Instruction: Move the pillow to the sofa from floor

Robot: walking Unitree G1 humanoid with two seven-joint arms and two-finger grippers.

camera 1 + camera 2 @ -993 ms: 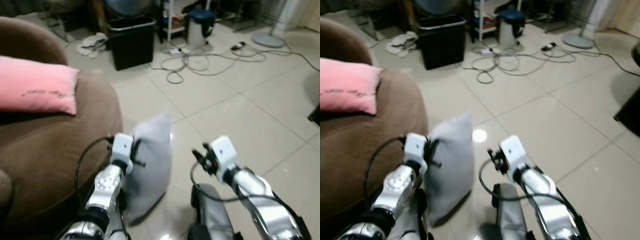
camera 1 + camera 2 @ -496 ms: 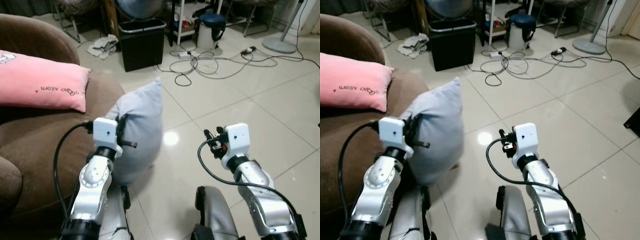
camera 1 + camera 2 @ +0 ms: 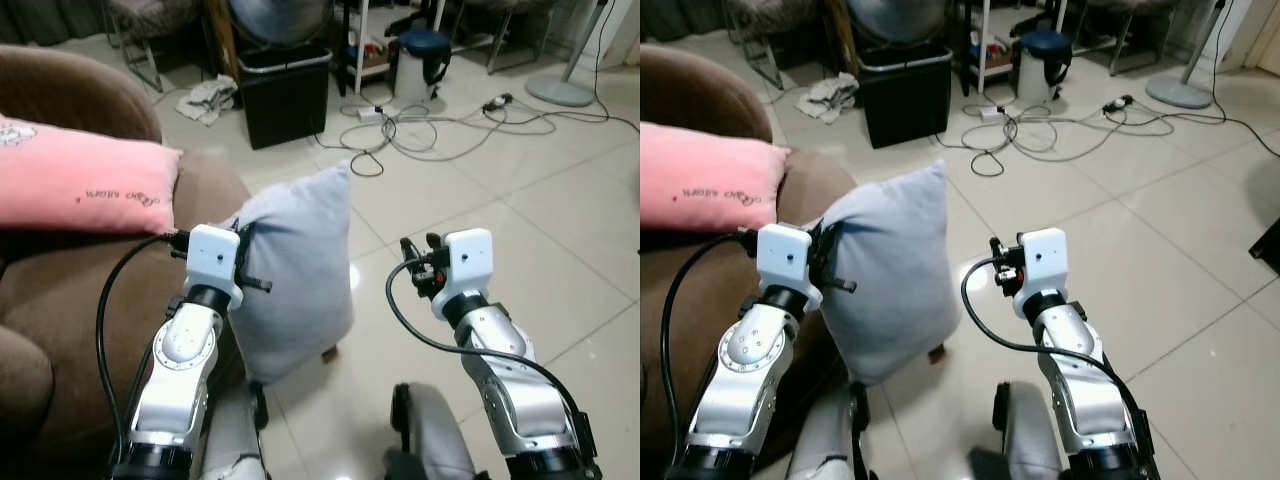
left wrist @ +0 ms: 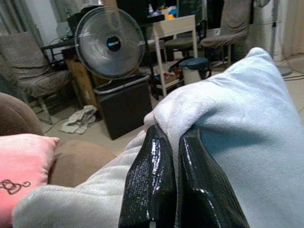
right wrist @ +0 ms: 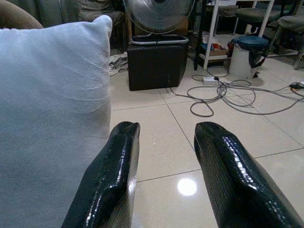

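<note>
Lifted higher than a second ago, the grey pillow [image 3: 295,270] is hanging clear of the floor beside the brown sofa [image 3: 70,300], left gripper [image 4: 172,137] pinching its edge, right gripper [image 5: 164,130] hovering parted, pink cushion [image 3: 85,185] lettering unreadable

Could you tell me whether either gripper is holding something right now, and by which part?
The left gripper is shut on the grey pillow, pinching a fold of fabric at its edge. The right gripper is open and holds nothing.

Head stereo pair: looking forward and down over both arms, sharing grey pillow [image 3: 295,270], brown sofa [image 3: 70,300], black bin [image 3: 905,92]. Left wrist camera: sitting close against the pillow. Right wrist camera: facing the bin, pillow alongside.
</note>
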